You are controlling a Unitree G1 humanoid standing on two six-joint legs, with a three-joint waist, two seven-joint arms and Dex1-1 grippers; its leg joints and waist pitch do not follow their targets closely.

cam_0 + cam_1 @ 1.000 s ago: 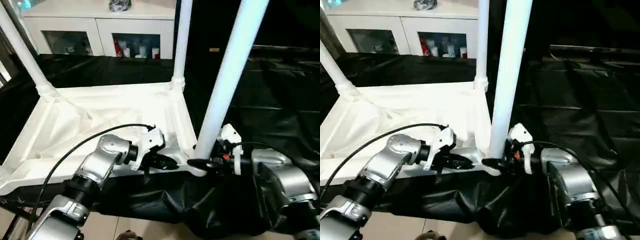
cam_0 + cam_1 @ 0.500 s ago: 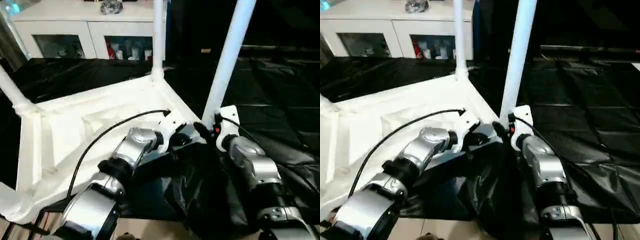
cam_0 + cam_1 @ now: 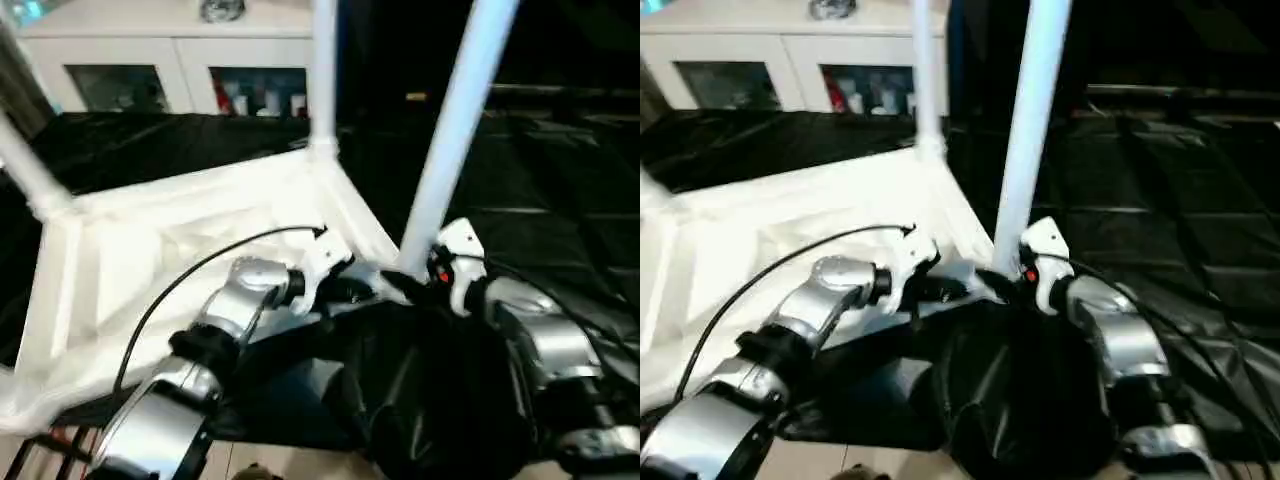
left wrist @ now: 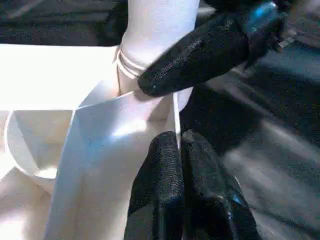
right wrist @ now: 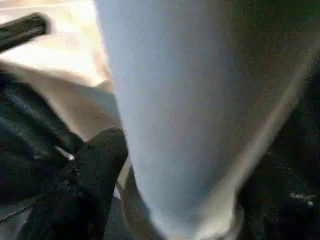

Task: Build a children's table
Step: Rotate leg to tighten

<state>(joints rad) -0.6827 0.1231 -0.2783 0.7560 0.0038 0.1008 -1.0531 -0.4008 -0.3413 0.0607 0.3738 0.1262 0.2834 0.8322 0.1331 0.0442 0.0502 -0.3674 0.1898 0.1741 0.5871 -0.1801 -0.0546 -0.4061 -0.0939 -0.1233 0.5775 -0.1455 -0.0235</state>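
Tabletop point(image 3: 170, 240) upside down on black surface point(image 3: 560, 180), left gripper point(image 4: 177, 150) shut at its rim, right gripper point(image 3: 405, 285) around near-corner leg point(image 3: 450, 140), grip uncertain, seating push next.

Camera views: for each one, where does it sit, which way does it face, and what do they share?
Head pair: look forward and down at the upturned tabletop; both silver forearms show.
Left wrist: looks along the shut left end effector, pinched on the tabletop's rim, toward the near leg.
Right wrist: close against that leg, one finger of the right end effector beside it.
Shared: the near leg at its corner socket.
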